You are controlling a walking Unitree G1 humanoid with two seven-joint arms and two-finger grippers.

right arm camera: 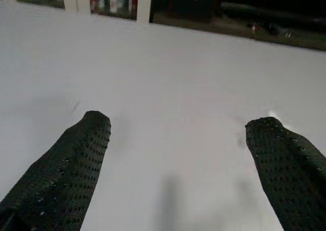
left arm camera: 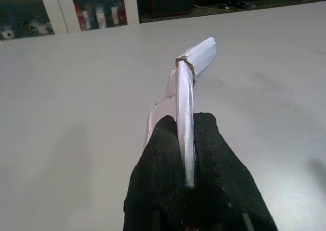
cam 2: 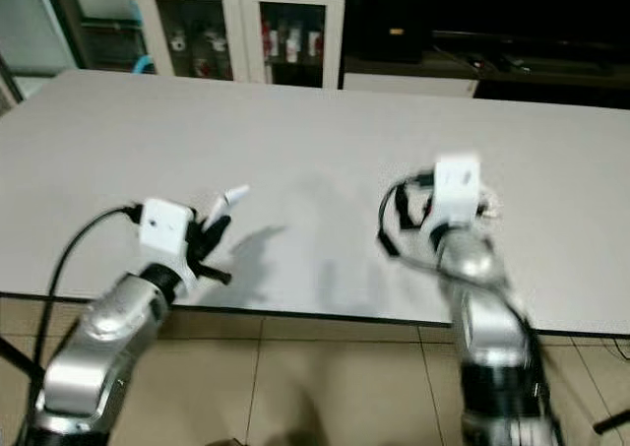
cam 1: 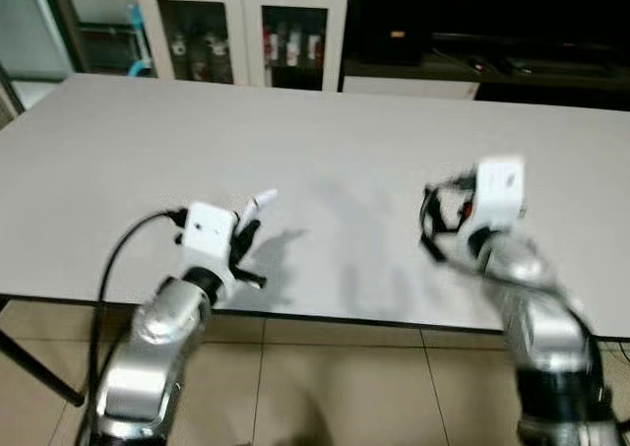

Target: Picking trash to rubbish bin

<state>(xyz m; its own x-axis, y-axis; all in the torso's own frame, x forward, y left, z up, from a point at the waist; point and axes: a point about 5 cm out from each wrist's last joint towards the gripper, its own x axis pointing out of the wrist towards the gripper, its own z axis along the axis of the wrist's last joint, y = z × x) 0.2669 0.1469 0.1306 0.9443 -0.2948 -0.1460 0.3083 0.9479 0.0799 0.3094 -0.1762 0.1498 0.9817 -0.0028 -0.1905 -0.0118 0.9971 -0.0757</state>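
Note:
A folded scrap of white paper (left arm camera: 187, 83) sticks out from between the black fingers of my left gripper (left arm camera: 186, 131), which is shut on it. In the left eye view this gripper (cam 1: 246, 231) hovers just over the near left part of the white table (cam 1: 325, 141), with the paper (cam 1: 262, 202) pointing up and away. My right gripper (right arm camera: 178, 124) stands open above the table's near right part, with bare tabletop between its fingers. A small pale speck (right arm camera: 272, 113) lies by one fingertip, too blurred to identify.
The table's front edge (cam 1: 325, 318) runs just under both wrists, with tiled floor (cam 1: 325, 377) below. A white cabinet with glass doors (cam 1: 241, 32) stands beyond the table. A dark low bench (cam 1: 492, 62) is at the back right.

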